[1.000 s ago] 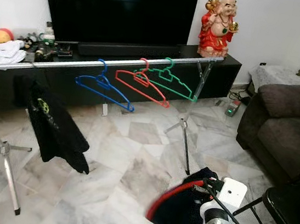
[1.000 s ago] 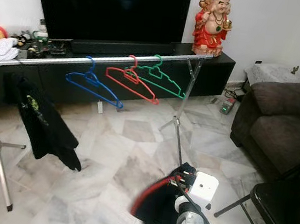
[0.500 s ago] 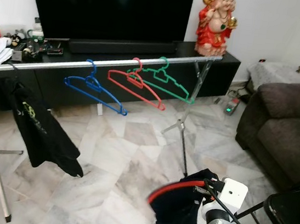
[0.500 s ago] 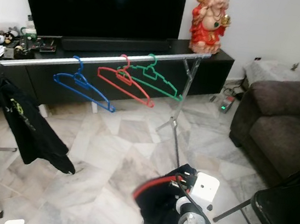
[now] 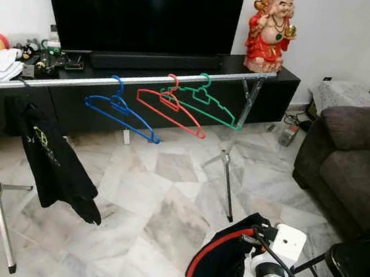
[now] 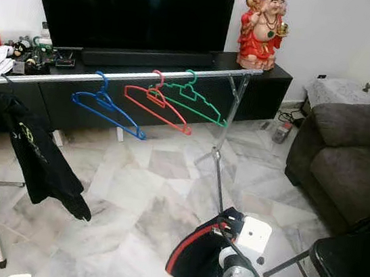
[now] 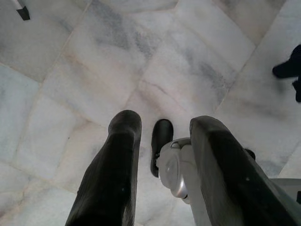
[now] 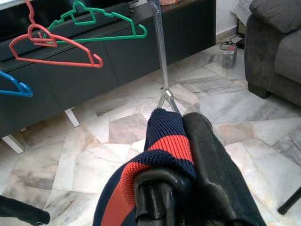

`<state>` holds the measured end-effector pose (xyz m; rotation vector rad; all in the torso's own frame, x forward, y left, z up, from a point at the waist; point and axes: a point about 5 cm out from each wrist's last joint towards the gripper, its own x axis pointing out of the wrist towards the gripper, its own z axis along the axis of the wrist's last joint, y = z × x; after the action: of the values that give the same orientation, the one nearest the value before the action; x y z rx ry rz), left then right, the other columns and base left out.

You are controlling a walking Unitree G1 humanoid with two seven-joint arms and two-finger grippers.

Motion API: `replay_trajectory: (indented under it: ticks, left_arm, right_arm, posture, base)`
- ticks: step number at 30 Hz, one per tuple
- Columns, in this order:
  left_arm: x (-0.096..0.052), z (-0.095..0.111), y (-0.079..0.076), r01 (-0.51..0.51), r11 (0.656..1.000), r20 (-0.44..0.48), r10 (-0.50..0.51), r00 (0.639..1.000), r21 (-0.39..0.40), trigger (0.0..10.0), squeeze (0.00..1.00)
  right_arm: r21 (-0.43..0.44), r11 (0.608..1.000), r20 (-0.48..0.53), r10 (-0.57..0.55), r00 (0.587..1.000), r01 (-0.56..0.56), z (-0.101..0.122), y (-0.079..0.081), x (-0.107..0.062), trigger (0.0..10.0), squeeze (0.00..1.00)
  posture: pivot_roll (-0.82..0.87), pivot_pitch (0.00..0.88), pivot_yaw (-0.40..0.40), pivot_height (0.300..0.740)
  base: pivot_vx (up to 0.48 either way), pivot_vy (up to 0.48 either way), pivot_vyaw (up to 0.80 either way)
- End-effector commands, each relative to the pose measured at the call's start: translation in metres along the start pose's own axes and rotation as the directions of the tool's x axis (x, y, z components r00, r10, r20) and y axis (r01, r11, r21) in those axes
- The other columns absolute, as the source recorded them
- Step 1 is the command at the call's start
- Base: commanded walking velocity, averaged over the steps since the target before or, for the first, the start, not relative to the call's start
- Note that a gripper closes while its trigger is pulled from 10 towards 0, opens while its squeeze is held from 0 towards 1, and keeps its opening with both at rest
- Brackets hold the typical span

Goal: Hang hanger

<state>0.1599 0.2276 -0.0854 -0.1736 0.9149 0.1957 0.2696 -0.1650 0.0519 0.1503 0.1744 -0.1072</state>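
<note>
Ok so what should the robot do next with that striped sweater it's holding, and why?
Probably raise the right hand, shut on the navy and red sweater, toward the silver rail. The garment hangs low, well below and short of the rail.

Ahead of the right gripper [image 8: 181, 188], whose jaws clamp a navy-and-red knit garment [image 8: 155, 155], open marble floor [image 5: 163, 204] leads to the clothes rail [image 5: 145, 78]. Its tripod leg [image 5: 229, 178] stands straight in front. Blue hanger [image 5: 122, 108], red hanger [image 5: 172, 103] and green hanger [image 5: 207, 100] crowd the rail; bare rail remains between blue hanger and black T-shirt [image 5: 49, 158].
</note>
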Motion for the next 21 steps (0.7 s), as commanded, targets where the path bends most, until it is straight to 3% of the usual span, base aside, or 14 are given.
replay_trajectory:
  ticks: [1,21]
  left_arm:
    - [-0.0014,-0.0054,0.0033,-0.011,1.000,-0.025,0.011,1.000,-0.005,10.0,0.00]
    - [-0.0026,-0.0084,0.0052,-0.004,1.000,-0.031,0.004,1.000,0.002,10.0,0.00]
  right_arm:
    - [0.008,1.000,0.016,0.010,1.000,-0.010,0.0033,0.0024,0.0015,10.0,0.00]
    - [-0.008,0.999,0.015,0.037,0.999,-0.037,0.0020,0.0081,0.0007,10.0,0.00]
  posture:
    - [0.09,0.040,0.023,0.740]
    - [0.09,0.018,0.025,0.740]
  base:
    - [0.277,0.000,0.00]
    - [0.309,0.000,0.00]
